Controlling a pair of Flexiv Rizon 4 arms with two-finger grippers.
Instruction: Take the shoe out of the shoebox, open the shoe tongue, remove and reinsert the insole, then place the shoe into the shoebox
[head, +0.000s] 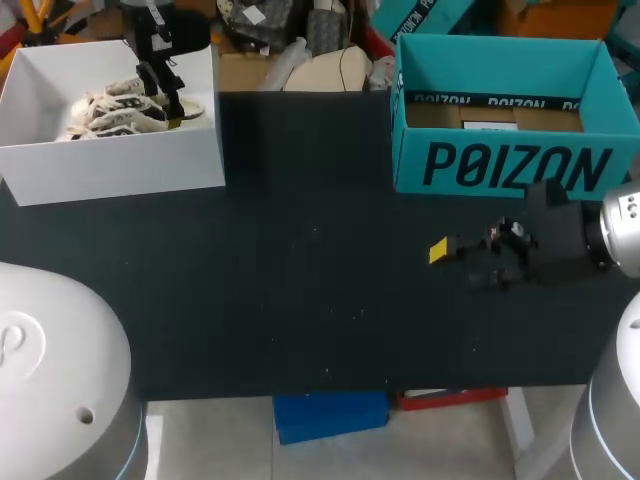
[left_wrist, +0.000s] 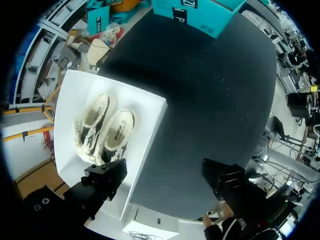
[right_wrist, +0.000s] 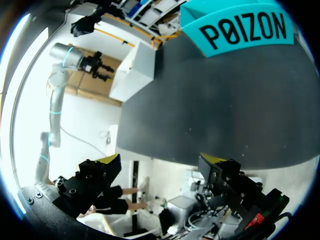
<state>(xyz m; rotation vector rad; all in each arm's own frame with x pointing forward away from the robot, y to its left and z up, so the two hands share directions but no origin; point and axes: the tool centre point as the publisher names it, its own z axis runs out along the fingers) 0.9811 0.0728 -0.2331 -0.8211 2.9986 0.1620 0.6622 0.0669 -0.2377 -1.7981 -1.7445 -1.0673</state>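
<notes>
Head view: the left gripper (head: 172, 112) hangs over the cream-and-black fabric shoes (head: 115, 112) inside the white cardboard shoebox (head: 110, 165); left wrist view: its fingers (left_wrist: 105, 176) stand apart, so extraction, apparently step one, requires descending onto a shoe; right wrist view: the right gripper (right_wrist: 160, 167) is spread, empty.

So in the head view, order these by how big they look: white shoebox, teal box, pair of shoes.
1. White shoebox and teal box: largest, about alike, so left unranked.
2. Pair of shoes: clearly smallest, lying inside the white shoebox.
</notes>
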